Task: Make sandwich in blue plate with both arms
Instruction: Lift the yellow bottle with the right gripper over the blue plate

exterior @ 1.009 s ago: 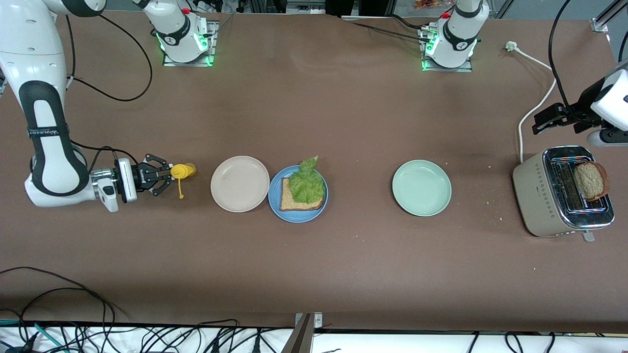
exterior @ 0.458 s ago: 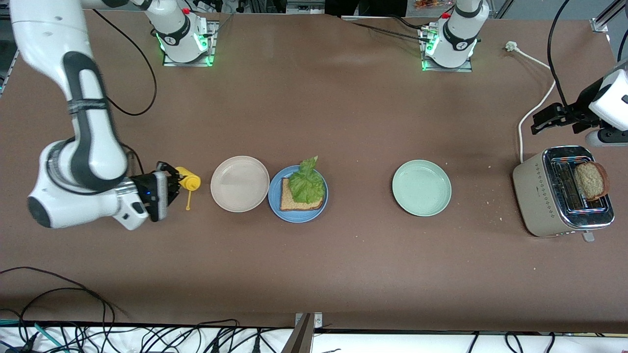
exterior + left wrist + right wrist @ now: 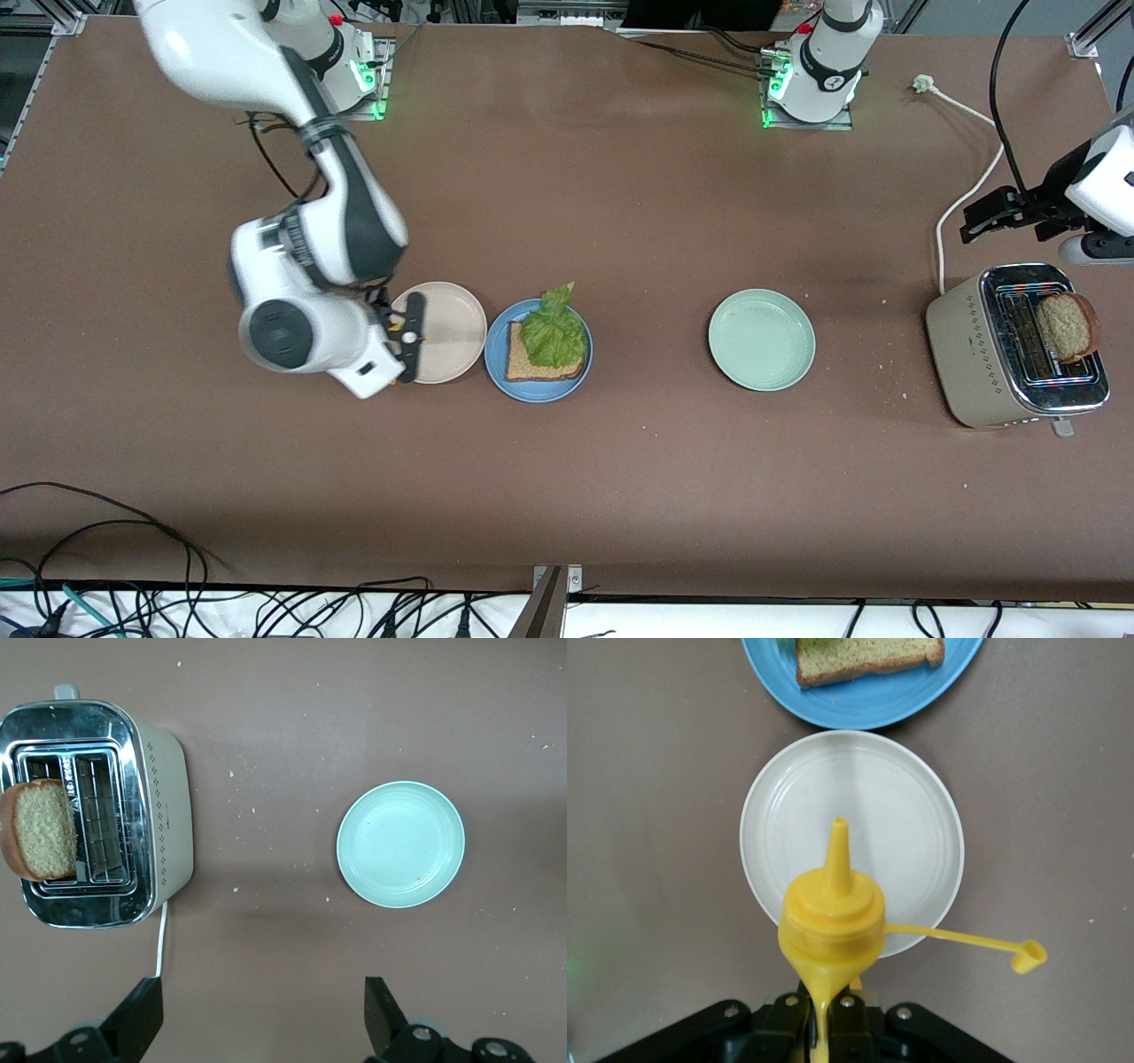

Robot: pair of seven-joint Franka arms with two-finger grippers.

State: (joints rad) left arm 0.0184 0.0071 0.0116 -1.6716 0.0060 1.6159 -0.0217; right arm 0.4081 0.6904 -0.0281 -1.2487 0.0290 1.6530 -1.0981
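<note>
The blue plate point(image 3: 539, 392) holds one brown bread slice point(image 3: 530, 364) with a green lettuce leaf point(image 3: 555, 333) on top. My right gripper point(image 3: 400, 330) hangs over the rim of the beige plate point(image 3: 452, 337), right beside the blue plate. It is shut on a yellow squeeze bottle point(image 3: 831, 921), as the right wrist view point(image 3: 829, 1020) shows. The bottle's nozzle points toward the blue plate point(image 3: 868, 707), and its cap dangles on a strap point(image 3: 1028, 955). My left gripper point(image 3: 985, 215) waits open over bare table by the toaster point(image 3: 974, 354), nothing between its fingers point(image 3: 142, 1005).
A second bread slice point(image 3: 1067, 326) sticks out of the toaster slot, also in the left wrist view point(image 3: 40, 828). A pale green plate point(image 3: 761, 339) lies between the blue plate and the toaster. A white power cord point(image 3: 961, 199) runs from the toaster toward the robots' bases. Crumbs lie near the toaster.
My right arm has swung in from its end of the table, carrying the yellow bottle to over the beige plate. The left arm has not moved.
</note>
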